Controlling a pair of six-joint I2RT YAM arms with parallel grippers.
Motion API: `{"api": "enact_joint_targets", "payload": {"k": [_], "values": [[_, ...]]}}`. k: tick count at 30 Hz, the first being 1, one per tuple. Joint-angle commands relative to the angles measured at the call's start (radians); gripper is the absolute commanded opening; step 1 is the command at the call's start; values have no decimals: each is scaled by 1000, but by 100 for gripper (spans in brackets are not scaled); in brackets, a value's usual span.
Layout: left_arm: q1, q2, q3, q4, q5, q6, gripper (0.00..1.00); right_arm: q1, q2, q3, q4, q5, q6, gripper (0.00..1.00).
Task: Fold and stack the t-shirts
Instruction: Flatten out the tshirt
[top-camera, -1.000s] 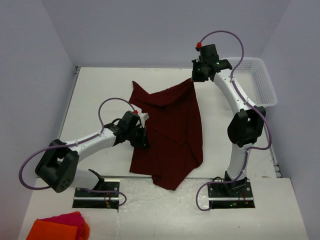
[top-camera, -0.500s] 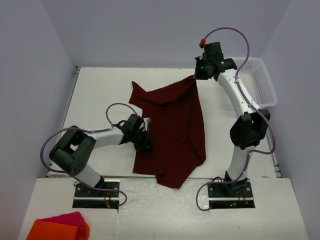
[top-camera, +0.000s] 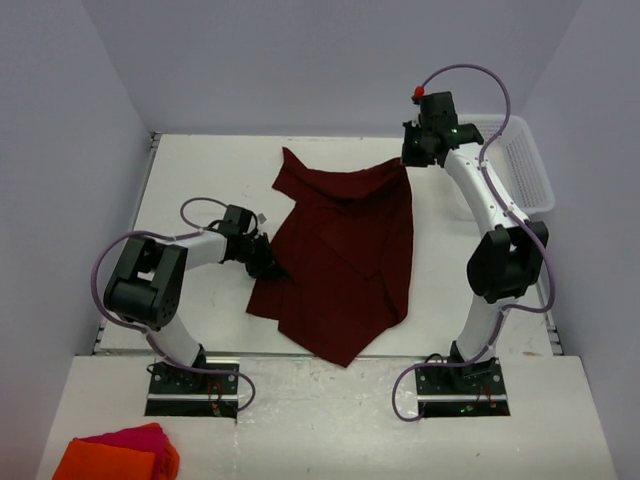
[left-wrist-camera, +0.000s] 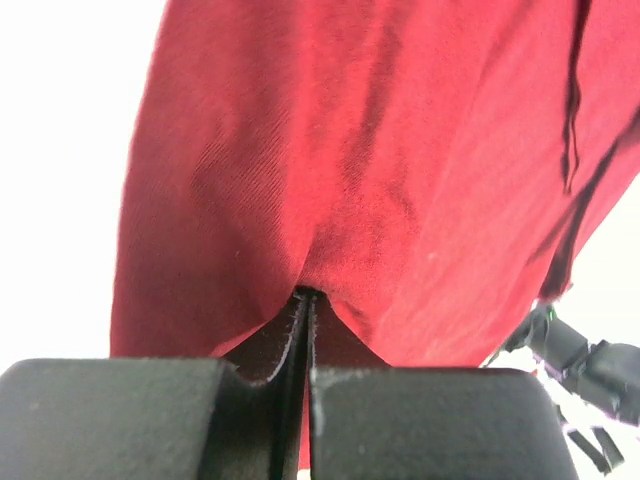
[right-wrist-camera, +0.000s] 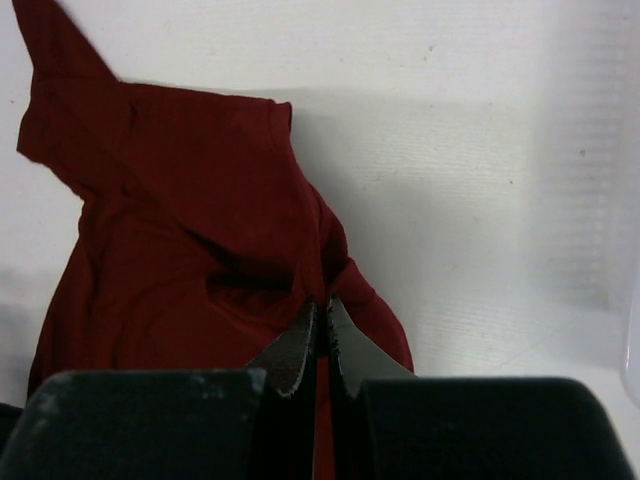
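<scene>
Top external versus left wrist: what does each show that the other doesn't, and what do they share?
Only top external: the whole maroon t-shirt spread out, the right gripper holding its far corner, a white basket, orange and pink cloths. Only left wrist: the fingers pressed shut on a pinch of fabric. Both: the t-shirt and the left gripper at its edge.

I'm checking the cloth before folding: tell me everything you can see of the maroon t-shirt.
The t-shirt is plain dark maroon, soft-looking fabric with no print, rumpled and unfolded, spread over the white table, a pointed part sticking out at far left. The left claw is shut on its left edge, the right claw on its far right corner.
</scene>
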Motion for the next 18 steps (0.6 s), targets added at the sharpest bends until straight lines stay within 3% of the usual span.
{"api": "enact_joint_targets", "payload": {"k": [1,7,13,18], "values": [[33,65,74,-116,-242,72,0,-1,-72,-29,60,-20,-8,0],[70,114,197,-165,-292,78,0,-3,-76,-78,80,-16,-8,0],[176,154,235,-162,-260,51,0,-1,-101,-150,106,-37,24,0],[191,139,260,-172,-264,77,0,-1,-130,-251,129,-39,34,0]]}}
